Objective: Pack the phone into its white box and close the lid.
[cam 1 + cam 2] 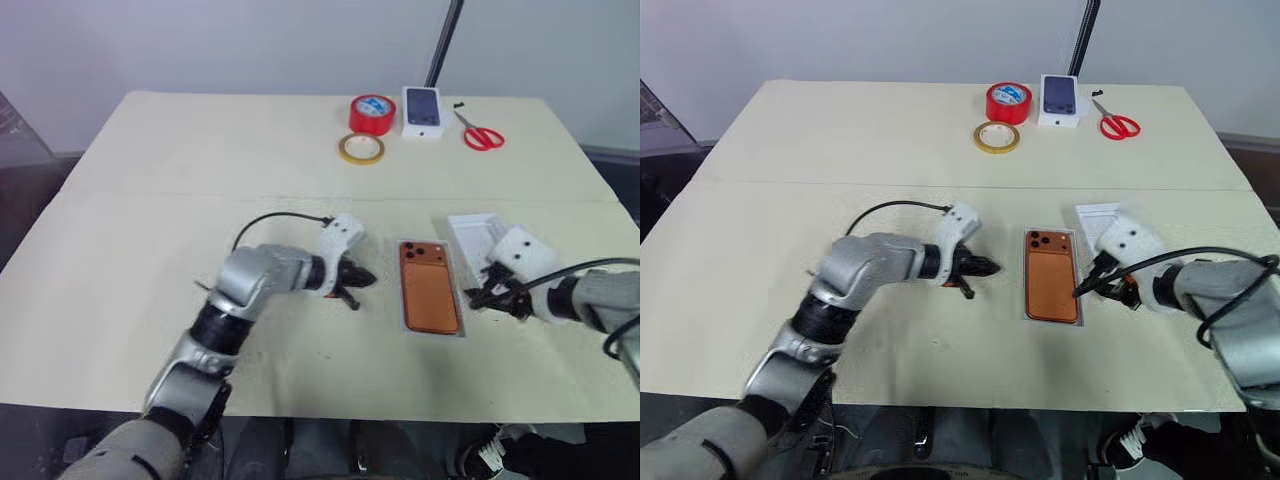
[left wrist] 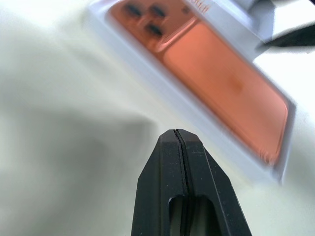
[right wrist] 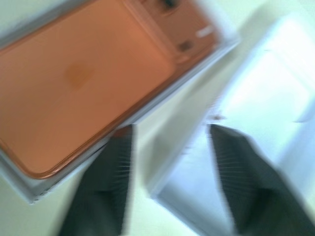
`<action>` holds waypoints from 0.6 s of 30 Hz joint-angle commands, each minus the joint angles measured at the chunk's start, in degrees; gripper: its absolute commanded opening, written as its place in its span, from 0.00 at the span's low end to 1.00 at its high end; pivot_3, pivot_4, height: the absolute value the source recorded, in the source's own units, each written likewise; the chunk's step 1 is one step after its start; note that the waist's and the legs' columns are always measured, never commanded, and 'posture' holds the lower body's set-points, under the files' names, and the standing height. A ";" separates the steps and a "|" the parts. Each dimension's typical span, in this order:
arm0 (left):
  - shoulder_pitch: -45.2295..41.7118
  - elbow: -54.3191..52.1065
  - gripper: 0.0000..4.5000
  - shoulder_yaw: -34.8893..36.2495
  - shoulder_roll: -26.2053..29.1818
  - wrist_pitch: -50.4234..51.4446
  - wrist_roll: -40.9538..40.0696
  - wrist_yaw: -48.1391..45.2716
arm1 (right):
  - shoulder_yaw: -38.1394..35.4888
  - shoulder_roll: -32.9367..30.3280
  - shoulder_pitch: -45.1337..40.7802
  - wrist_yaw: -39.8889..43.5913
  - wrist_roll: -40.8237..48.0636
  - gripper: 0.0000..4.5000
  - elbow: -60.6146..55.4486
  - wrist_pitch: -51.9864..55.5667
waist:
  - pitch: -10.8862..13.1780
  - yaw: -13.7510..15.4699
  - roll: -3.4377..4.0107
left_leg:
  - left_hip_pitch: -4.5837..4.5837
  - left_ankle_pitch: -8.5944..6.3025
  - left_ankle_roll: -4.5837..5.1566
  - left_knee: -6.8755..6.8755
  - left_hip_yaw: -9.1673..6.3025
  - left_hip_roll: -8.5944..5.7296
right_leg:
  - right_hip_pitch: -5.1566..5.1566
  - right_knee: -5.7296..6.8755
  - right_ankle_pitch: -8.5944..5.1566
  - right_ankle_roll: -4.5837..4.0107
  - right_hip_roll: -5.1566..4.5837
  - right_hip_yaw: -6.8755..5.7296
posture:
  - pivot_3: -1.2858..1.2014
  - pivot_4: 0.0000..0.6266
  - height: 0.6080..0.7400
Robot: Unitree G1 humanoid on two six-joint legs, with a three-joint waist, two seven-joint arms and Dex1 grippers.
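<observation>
Your phone (image 1: 430, 286) lay in the box (image 1: 408, 325); left claw (image 1: 358, 279) pinched shut, right claw (image 3: 170, 162) spread empty; lid (image 1: 472, 236) came next.

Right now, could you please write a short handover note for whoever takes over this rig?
Left claw: shut, empty, just left of the white box.
Right claw: open, empty, above the gap between the box and the lid.
Done: the phone lies camera side up in the white box, at mid-table.
Left: pick up the lid, lying separately just right of the box, and close it over the phone.
</observation>
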 commanded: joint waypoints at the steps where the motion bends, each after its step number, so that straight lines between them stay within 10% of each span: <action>1: 2.42 -8.13 0.00 0.74 4.52 -6.53 0.52 -2.47 | -0.12 0.41 -5.01 -2.54 1.29 0.69 3.93 3.49 | 0.00 -0.12 0.00 | 0.00 0.00 0.00 0.00 0.00 0.00 | 0.00 0.00 0.00 0.00 0.00 0.00 | 0.52 0.24 0.77; 12: 17.04 -15.49 0.00 3.38 16.29 -43.61 5.33 -16.18 | 6.77 9.65 -18.17 -11.46 1.75 0.69 20.87 12.90 | 0.02 -0.16 0.08 | -0.02 -0.01 0.01 -0.03 0.10 -0.05 | -0.04 -0.02 0.00 -0.01 -0.10 0.06 | 0.52 0.24 0.77; 18: 18.89 -15.75 0.00 3.17 16.84 -45.95 5.55 -17.34 | 5.95 12.63 -20.99 -14.36 2.34 0.18 24.57 16.55 | 0.02 0.00 0.08 | -0.03 -0.04 0.06 -0.02 0.09 -0.07 | -0.02 -0.02 0.00 -0.01 -0.07 0.05 | 0.52 0.24 0.77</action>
